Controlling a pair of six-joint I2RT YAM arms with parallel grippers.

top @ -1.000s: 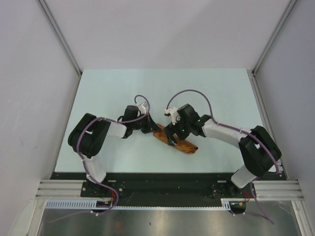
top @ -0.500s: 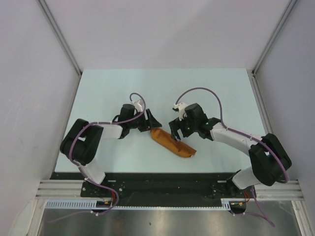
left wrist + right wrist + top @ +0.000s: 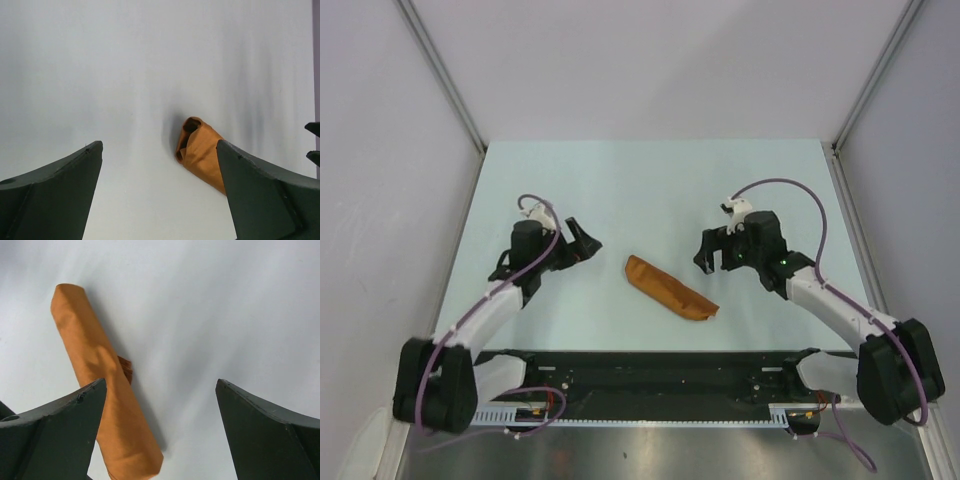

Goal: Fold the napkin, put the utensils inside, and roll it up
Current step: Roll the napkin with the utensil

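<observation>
The napkin [image 3: 670, 288] lies rolled into a rust-orange tube, set diagonally on the table near its front edge. No gripper touches it. My left gripper [image 3: 578, 241] hovers open to the left of the roll, which shows its open end [image 3: 192, 126] in the left wrist view. My right gripper [image 3: 713, 253] hovers open to the right of it. In the right wrist view the napkin [image 3: 100, 385] runs past the left finger [image 3: 60, 430], with nothing between the jaws. The utensils are hidden.
The pale table [image 3: 650, 180] stretches bare behind the roll. White walls with metal posts close it in on three sides. The black base rail [image 3: 650, 365] runs along the near edge.
Both arms have drawn back from the roll, left arm to the left, right arm to the right. The left gripper has opened and let go of the roll's end. The roll lies free.
</observation>
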